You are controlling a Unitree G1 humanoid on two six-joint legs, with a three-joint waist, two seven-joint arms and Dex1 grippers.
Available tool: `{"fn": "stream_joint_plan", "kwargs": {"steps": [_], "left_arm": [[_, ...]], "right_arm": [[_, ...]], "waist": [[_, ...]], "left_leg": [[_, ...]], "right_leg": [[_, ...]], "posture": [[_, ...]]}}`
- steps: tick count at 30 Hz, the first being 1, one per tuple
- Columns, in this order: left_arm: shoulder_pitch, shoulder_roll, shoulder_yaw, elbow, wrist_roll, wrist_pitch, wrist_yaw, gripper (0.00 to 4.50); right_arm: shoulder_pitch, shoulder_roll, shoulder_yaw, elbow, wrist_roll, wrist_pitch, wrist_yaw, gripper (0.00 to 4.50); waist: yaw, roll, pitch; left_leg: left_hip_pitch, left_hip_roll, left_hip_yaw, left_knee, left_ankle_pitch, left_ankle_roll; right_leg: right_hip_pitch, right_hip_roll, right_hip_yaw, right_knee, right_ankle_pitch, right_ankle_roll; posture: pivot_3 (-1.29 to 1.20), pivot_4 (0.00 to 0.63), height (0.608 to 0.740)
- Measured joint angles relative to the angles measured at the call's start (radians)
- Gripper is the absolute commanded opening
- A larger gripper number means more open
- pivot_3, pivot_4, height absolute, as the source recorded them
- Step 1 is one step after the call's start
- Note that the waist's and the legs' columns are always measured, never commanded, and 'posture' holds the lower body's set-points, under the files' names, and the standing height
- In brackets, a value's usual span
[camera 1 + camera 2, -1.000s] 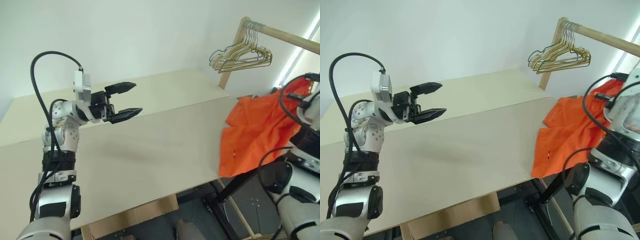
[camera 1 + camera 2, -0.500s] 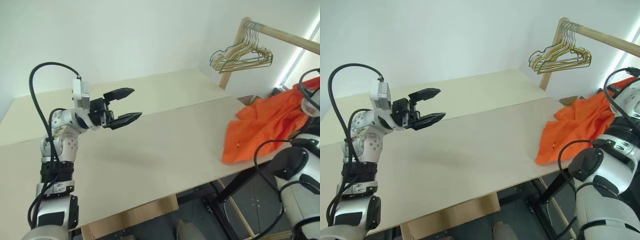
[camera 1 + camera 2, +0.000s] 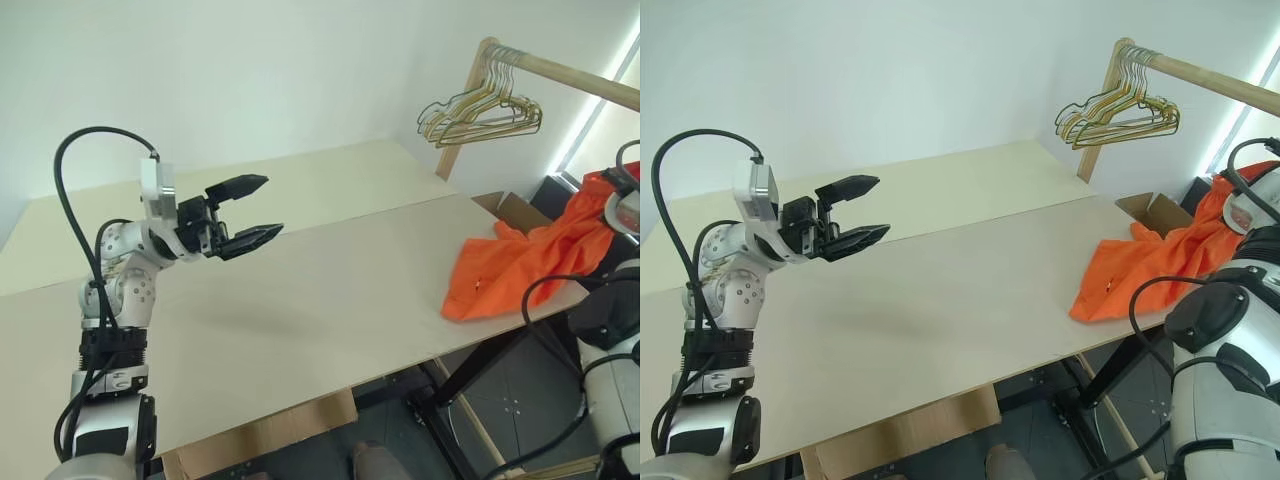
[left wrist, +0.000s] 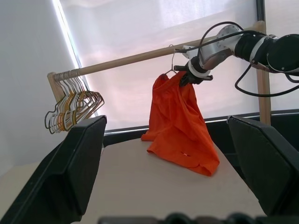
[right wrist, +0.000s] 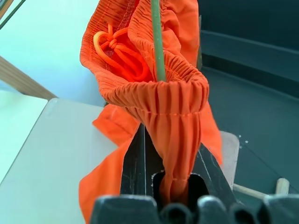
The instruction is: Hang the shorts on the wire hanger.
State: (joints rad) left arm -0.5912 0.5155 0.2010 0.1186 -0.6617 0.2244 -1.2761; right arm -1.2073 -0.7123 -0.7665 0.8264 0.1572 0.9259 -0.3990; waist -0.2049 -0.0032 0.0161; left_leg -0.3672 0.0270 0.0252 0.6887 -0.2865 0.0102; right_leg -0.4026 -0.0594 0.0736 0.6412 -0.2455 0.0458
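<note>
**Ann:** Left wrist view gives the whole stage: the pale surface (image 3: 300, 290) below, the wooden rail (image 4: 140, 58) across the top, and the shorts (image 4: 180, 123) draped from up near the rail, their lower end resting on the surface's far corner.

**Bo:** And the right gripper (image 4: 188, 77)?

**Ann:** Its fingers are pinched tight on the gathered waistband. The right wrist view shows the elastic squeezed between them, with the wire hanger (image 5: 157, 42) running as a thin green line straight into the waist opening.

**Bo:** So the hanger is already threaded?

**Ann:** Partly, I'd say. Its hook sits up at the rail just beside the grip, but how much wire is inside the fabric I cannot tell. This looks like the hanging step itself, well along.

**Bo:** The left gripper (image 3: 250, 212)?

**Ann:** Fingers spread wide, nothing in them, held in the air over the surface and well apart from the shorts.

**Bo:** Next move?

**Ann:** Likely settling the waistband evenly on the wire before letting go, so the cloth doesn't slide off. The bunch of hangers (image 3: 482, 110) at the rail's end stays out of it.
</note>
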Motion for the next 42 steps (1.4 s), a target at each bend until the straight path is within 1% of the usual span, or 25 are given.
{"fn": "stream_joint_plan", "kwargs": {"steps": [2,7,9,11,12,14,15,16,19,21,25,30,32,34,36,39,42], "left_arm": [[0.002,-0.014,0.020,-0.016,-0.050,0.014,0.001,4.49],[0.002,-0.014,0.022,-0.034,-0.079,0.020,0.009,4.49],[0.002,-0.015,0.022,-0.037,-0.087,0.020,0.010,4.50],[0.002,-0.015,0.022,-0.041,-0.088,0.020,0.010,4.50],[0.003,-0.015,0.022,-0.042,-0.088,0.020,0.010,4.50],[0.011,-0.015,0.022,-0.044,-0.087,0.020,0.010,4.50],[0.015,-0.015,0.022,-0.044,-0.087,0.020,0.010,4.50],[0.018,-0.015,0.021,-0.044,-0.087,0.020,0.011,4.50],[0.021,-0.015,0.021,-0.044,-0.086,0.020,0.012,4.50],[0.021,-0.015,0.021,-0.044,-0.086,0.018,0.013,4.50],[0.021,-0.015,0.018,-0.044,-0.081,0.012,0.013,4.50],[0.021,-0.015,0.014,-0.044,-0.073,0.000,0.012,4.50],[0.021,-0.016,0.014,-0.044,-0.073,-0.001,0.011,4.50],[0.021,-0.017,0.014,-0.044,-0.073,-0.001,0.011,4.50],[0.021,-0.018,0.014,-0.044,-0.073,-0.001,0.011,4.50],[0.022,-0.018,0.015,-0.045,-0.074,-0.001,0.012,4.50],[0.056,-0.008,0.020,-0.069,-0.073,-0.001,0.023,4.50]], "right_arm": [[-0.002,0.014,0.017,-0.002,0.005,0.008,-0.021,0.00],[-0.004,0.028,0.082,-0.010,-0.002,0.027,-0.056,0.00],[0.008,0.029,0.114,-0.019,-0.016,0.030,-0.067,0.63],[0.024,0.036,0.128,-0.022,-0.021,0.039,-0.088,1.11],[0.034,0.041,0.133,-0.022,-0.027,0.039,-0.099,1.56],[0.042,0.045,0.152,-0.022,-0.039,0.042,-0.114,2.21],[0.042,0.045,0.163,-0.022,-0.045,0.042,-0.122,2.63],[0.042,0.046,0.169,-0.024,-0.049,0.042,-0.128,2.90],[0.042,0.055,0.197,-0.062,-0.070,0.042,-0.150,3.97],[0.043,0.065,0.225,-0.109,-0.092,0.042,-0.160,4.44],[0.058,0.085,0.294,-0.226,-0.140,0.043,-0.183,4.44],[0.096,0.099,0.372,-0.353,-0.193,0.042,-0.172,4.44],[0.115,0.094,0.424,-0.391,-0.244,0.016,-0.177,4.44],[0.138,0.080,0.491,-0.407,-0.303,-0.046,-0.179,4.44],[0.169,0.065,0.548,-0.425,-0.346,-0.147,-0.166,4.44],[0.182,0.067,0.591,-0.427,-0.359,-0.259,-0.118,4.44],[0.206,0.084,0.651,-0.446,-0.363,-0.351,0.001,4.44]], "waist": [[0.000,0.000,0.000],[0.000,0.000,0.000],[0.001,0.000,0.000],[0.001,0.000,0.000],[0.001,0.000,0.000],[0.001,0.001,0.001],[0.002,0.002,0.001],[0.002,0.002,0.001],[0.003,0.002,0.001],[0.004,0.002,0.001],[0.007,0.002,0.001],[0.014,0.002,0.001],[0.018,0.002,0.001],[0.021,0.002,0.001],[0.023,0.002,0.001],[0.023,0.002,0.001],[0.022,0.002,0.001]], "left_leg": [[0.000,0.000,0.000,0.000,0.000,0.000],[0.000,0.000,0.000,0.000,0.000,0.000],[0.000,0.000,0.000,0.000,0.000,0.000],[0.000,0.000,0.000,0.000,0.000,0.000],[0.000,0.000,0.000,0.000,0.000,0.000],[0.000,0.000,0.000,0.000,0.000,0.000],[0.000,0.000,0.000,0.000,0.000,0.000],[0.000,0.000,0.000,0.000,0.000,0.000],[0.000,0.000,0.000,0.000,0.000,0.000],[0.000,0.000,0.000,0.000,0.000,0.000],[0.000,0.000,0.000,0.000,0.000,0.000],[0.000,0.000,0.000,0.000,0.000,0.000],[0.000,0.000,0.000,0.000,0.000,0.000],[0.000,0.000,0.000,0.000,0.000,0.000],[0.000,0.000,0.000,0.000,0.000,0.000],[0.000,0.000,0.000,0.000,0.000,0.000],[0.001,0.000,0.000,-0.001,0.000,0.000]], "right_leg": [[0.000,0.000,0.000,0.000,0.000,0.000],[0.000,0.000,0.000,0.000,0.000,0.000],[0.000,0.000,0.000,0.000,0.000,0.000],[0.000,0.000,0.000,0.000,0.000,0.000],[0.000,0.000,0.000,0.000,0.000,0.000],[0.000,0.000,0.000,0.000,0.000,0.000],[0.000,0.000,0.000,0.000,0.000,0.000],[0.000,0.000,0.000,0.000,0.000,0.000],[-0.001,0.000,0.000,0.000,0.000,0.000],[-0.001,0.000,0.000,0.000,0.000,0.000],[-0.001,0.000,0.000,-0.001,0.000,0.000],[-0.001,0.000,0.000,-0.001,0.000,0.000],[-0.001,0.000,0.000,-0.001,0.000,0.000],[-0.001,0.000,0.000,-0.001,0.000,0.000],[-0.001,0.000,0.000,-0.001,0.000,0.001],[-0.001,0.000,0.001,-0.001,0.000,0.001],[-0.001,0.001,0.002,0.000,0.000,0.001]], "posture": [[-0.11,0.000,0.740],[-0.10,0.000,0.740],[-0.10,0.000,0.740],[-0.10,0.000,0.740],[-0.10,0.000,0.740],[-0.10,0.000,0.740],[-0.10,0.000,0.740],[-0.10,0.000,0.740],[-0.10,0.000,0.740],[-0.10,0.000,0.740],[-0.11,0.000,0.740],[-0.11,0.000,0.740],[-0.10,0.000,0.740],[-0.09,0.000,0.740],[-0.08,0.000,0.740],[-0.06,0.000,0.740],[-0.04,0.000,0.740]]}}
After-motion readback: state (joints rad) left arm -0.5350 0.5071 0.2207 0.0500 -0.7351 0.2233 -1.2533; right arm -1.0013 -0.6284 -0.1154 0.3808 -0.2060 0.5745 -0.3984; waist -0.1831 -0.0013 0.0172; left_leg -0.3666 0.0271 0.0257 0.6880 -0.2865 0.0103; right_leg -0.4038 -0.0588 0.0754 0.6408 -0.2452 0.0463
